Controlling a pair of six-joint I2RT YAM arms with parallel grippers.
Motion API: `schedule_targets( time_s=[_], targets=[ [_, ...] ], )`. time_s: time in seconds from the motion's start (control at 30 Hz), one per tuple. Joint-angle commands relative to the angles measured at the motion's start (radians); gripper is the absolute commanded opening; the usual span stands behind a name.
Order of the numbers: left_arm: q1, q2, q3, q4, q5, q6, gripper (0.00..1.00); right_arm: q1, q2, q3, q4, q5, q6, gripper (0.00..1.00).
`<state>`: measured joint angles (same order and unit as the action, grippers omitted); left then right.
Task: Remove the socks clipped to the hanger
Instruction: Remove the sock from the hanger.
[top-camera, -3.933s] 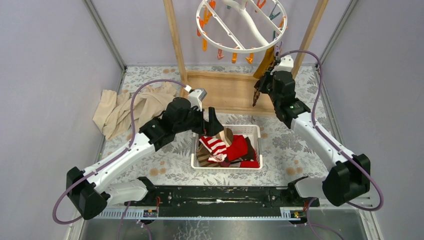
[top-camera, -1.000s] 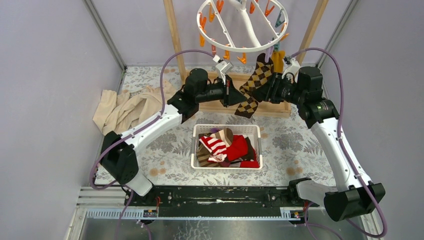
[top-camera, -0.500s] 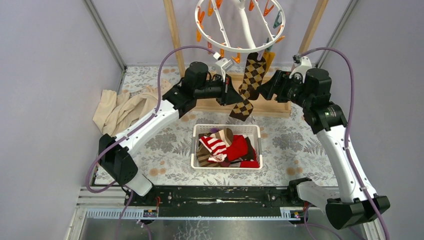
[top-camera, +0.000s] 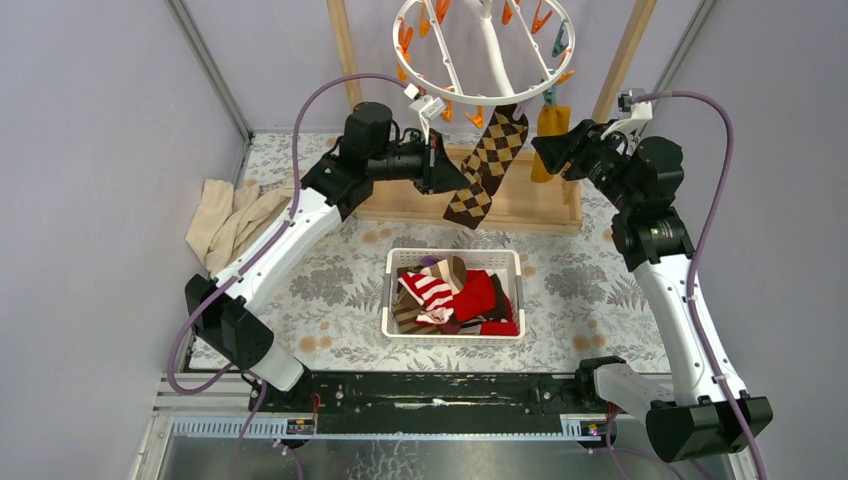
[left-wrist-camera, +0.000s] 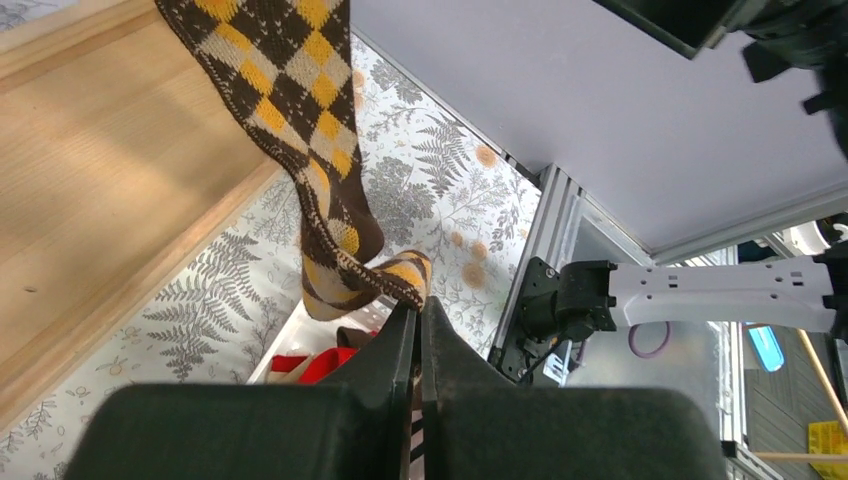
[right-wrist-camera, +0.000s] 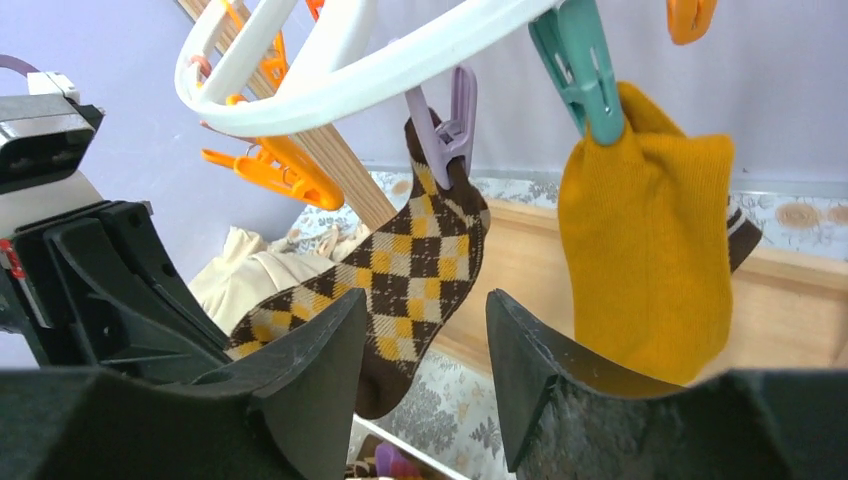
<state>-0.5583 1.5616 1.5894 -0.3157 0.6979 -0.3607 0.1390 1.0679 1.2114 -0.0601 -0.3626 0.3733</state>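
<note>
While a beige cloth (top-camera: 235, 215) lies crumpled at far left, the brown argyle sock (left-wrist-camera: 290, 110) is pinched at its toe by the closed left gripper (left-wrist-camera: 418, 305). Its cuff is gripped by a purple clip (right-wrist-camera: 452, 115) on the hanger (right-wrist-camera: 340, 85), above a white basket (top-camera: 388, 295) of other socks. Beside it, a mustard sock (right-wrist-camera: 640, 250) is hung from a teal clip (right-wrist-camera: 580, 60) and faced by the half-open right gripper (right-wrist-camera: 425, 305).

Two socks on the hanger (top-camera: 483, 50) — more heaped below!
The white spoked ring hangs high at the back, orange clips dangling. A brown-and-yellow argyle sock (top-camera: 480, 165) slants from a purple clip (right-wrist-camera: 455, 115), and a mustard sock (top-camera: 548, 130) hangs straight from the teal clip (right-wrist-camera: 580, 60) just beside it — red, striped and brown socks (top-camera: 470, 295) lie piled in the white basket (top-camera: 505, 256).
</note>
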Motion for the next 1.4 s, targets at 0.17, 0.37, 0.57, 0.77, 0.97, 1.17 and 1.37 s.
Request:
schedule_targets(
  time_s=[0.17,0.37,0.57,0.77,0.97,1.17,1.37],
  targets=[
    [0.044,-0.010,0.080,-0.054,0.124,-0.025,0.04,-0.042,0.052,-0.076,0.427,-0.123,0.087,0.53],
    [0.058,0.001,0.111,-0.083,0.160,-0.030,0.04,-0.042,0.114,-0.080,0.522,-0.139,0.096,0.56],
    [0.063,0.005,0.130,-0.105,0.169,-0.027,0.04,-0.043,0.174,-0.060,0.571,-0.136,0.108,0.57],
    [0.064,0.012,0.138,-0.110,0.169,-0.027,0.04,-0.043,0.218,-0.038,0.621,-0.149,0.131,0.58],
    [0.064,0.018,0.138,-0.114,0.166,-0.027,0.04,-0.042,0.246,-0.024,0.666,-0.166,0.167,0.59],
    [0.065,0.018,0.132,-0.114,0.166,-0.026,0.04,-0.042,0.263,-0.014,0.687,-0.165,0.184,0.59],
    [0.065,0.019,0.135,-0.114,0.170,-0.024,0.04,-0.042,0.287,0.008,0.698,-0.166,0.197,0.59]
  ],
)
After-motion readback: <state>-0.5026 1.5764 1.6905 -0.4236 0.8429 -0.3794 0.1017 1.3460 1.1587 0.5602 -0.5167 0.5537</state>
